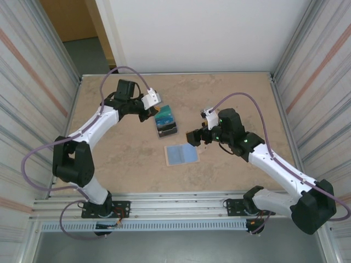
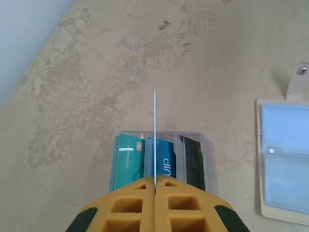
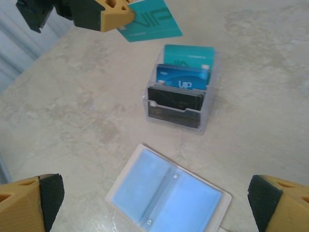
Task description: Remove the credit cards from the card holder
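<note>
Pinching one teal card, edge-on and thin in its wrist view, the left gripper is closed over the boxed credit cards; the right gripper stands wide open near the unfolded card holder on the table.

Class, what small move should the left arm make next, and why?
Probably lower the left gripper so its teal card slots into the clear tray: it pinches the card over the tray, where other cards already stand.
</note>
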You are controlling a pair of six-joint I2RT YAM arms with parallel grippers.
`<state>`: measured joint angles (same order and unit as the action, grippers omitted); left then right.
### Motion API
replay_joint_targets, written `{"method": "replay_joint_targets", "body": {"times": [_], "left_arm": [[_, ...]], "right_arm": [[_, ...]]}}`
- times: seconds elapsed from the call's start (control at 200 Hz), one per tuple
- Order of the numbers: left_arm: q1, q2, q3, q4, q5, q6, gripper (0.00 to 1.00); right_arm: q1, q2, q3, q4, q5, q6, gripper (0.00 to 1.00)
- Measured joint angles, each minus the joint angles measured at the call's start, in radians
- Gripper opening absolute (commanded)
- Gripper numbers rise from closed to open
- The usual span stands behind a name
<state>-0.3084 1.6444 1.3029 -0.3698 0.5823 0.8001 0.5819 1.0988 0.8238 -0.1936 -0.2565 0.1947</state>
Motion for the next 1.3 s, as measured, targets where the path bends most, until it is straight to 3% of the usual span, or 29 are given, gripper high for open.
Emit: {"method": "replay_joint_targets", "body": {"times": [0.601,1.303], "left_arm": [[0.000,0.128,0.080,0.009,-0.035,0.071,0.00],[0.001,0.294,0.164,-0.029,-0.053,0.121,0.00]], "right_arm": [[0.035,0.146,0.018,-0.053,0.261,0.143,0.99],[0.035,0.180,0.039,-0.084,0.340,0.191,0.99]]}}
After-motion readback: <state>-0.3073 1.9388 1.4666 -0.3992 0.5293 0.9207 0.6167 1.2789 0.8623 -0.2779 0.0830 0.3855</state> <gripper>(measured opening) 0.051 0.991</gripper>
